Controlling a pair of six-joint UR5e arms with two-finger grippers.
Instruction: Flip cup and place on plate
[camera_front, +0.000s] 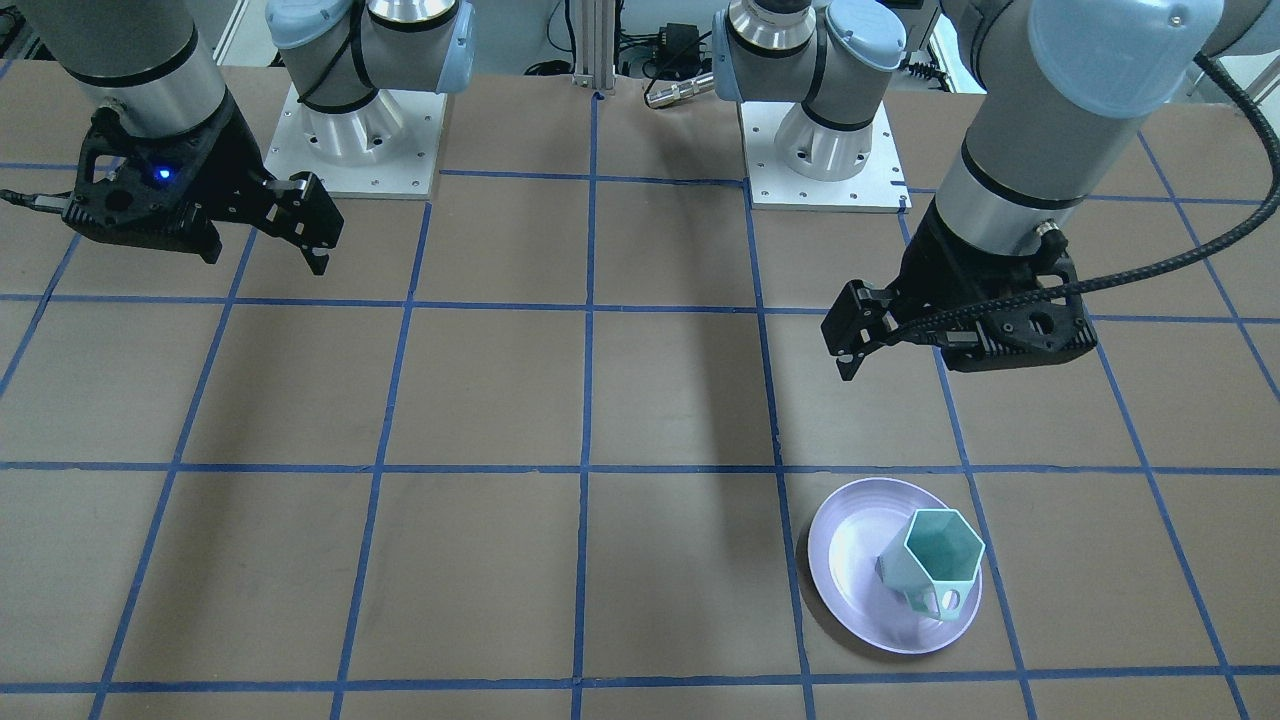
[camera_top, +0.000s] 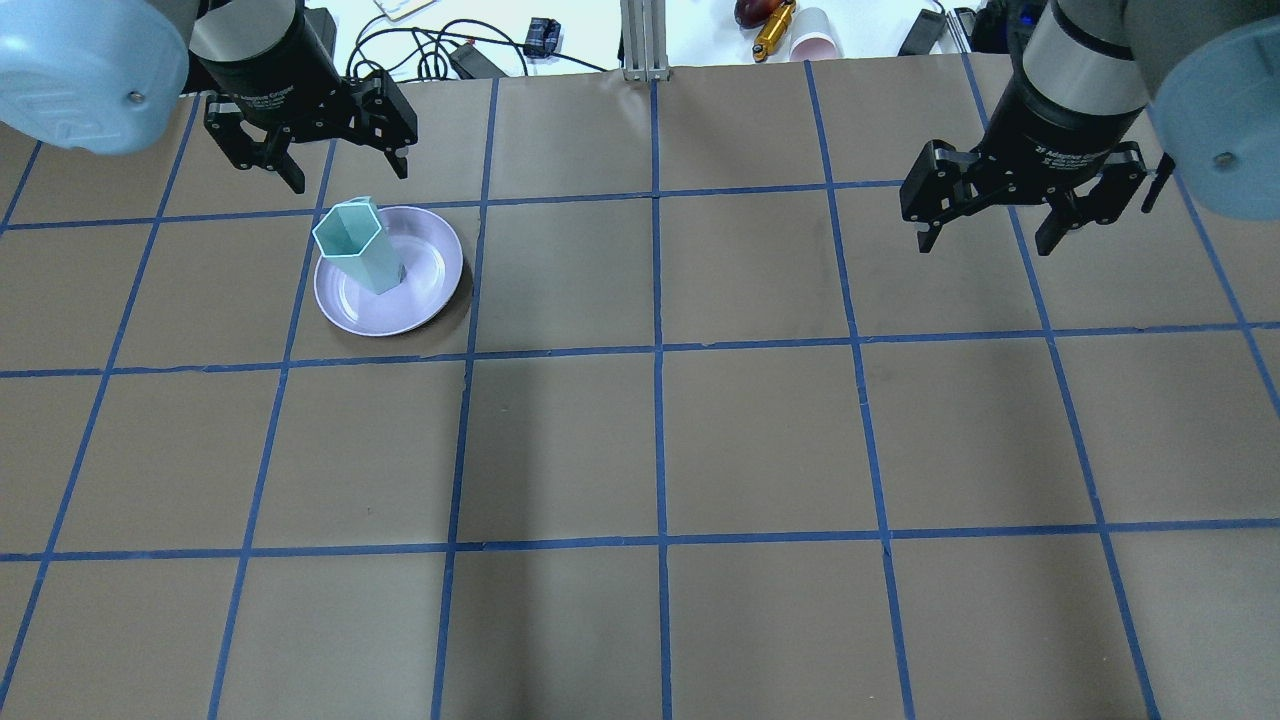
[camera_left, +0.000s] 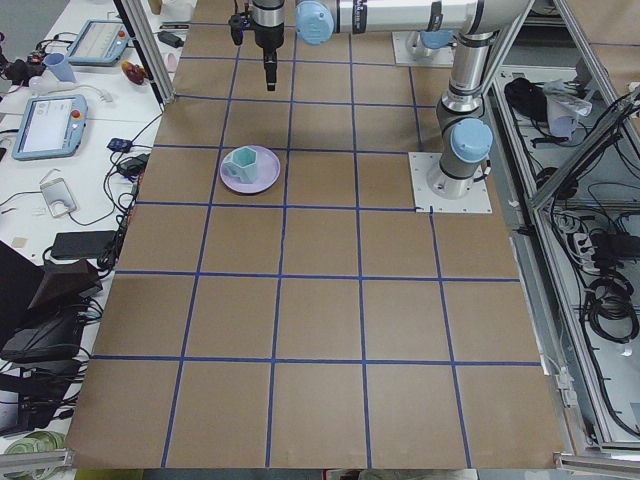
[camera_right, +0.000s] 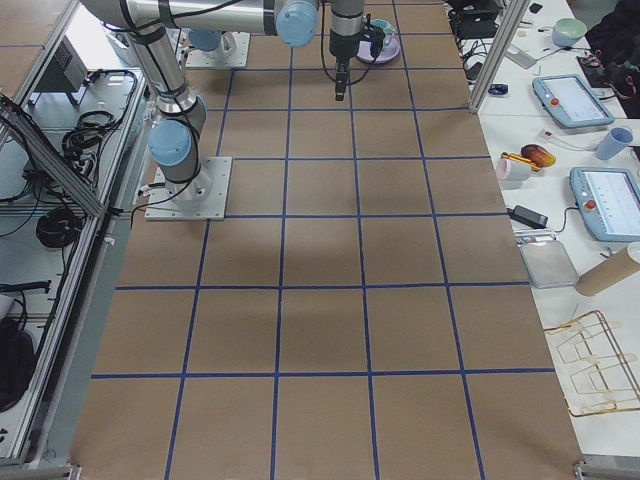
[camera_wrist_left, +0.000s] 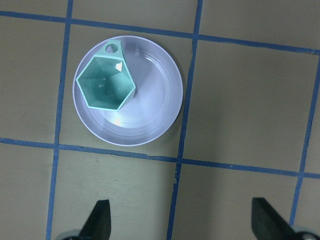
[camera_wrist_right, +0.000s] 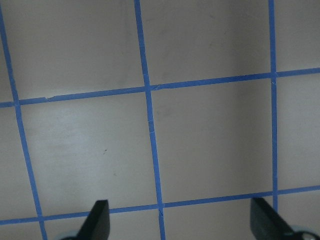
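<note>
The pale mint-green hexagonal cup (camera_front: 935, 565) stands upright, mouth up, teal inside showing, on the round lavender plate (camera_front: 850, 560). In the overhead view the cup (camera_top: 360, 250) sits on the left part of the plate (camera_top: 430, 280). My left gripper (camera_top: 350, 178) is open and empty, raised above the table just short of the plate. Its wrist view looks down on the cup (camera_wrist_left: 105, 82) and plate (camera_wrist_left: 155, 110), with the open fingers (camera_wrist_left: 97, 222) at the bottom edge. My right gripper (camera_top: 985, 247) is open and empty, high over bare table on the other side.
The table is brown with a blue tape grid. The two arm bases (camera_front: 350, 140) (camera_front: 825, 150) stand at the robot's edge. An aluminium post (camera_top: 643, 40), cables and a paper cup (camera_top: 812, 45) lie beyond the far edge.
</note>
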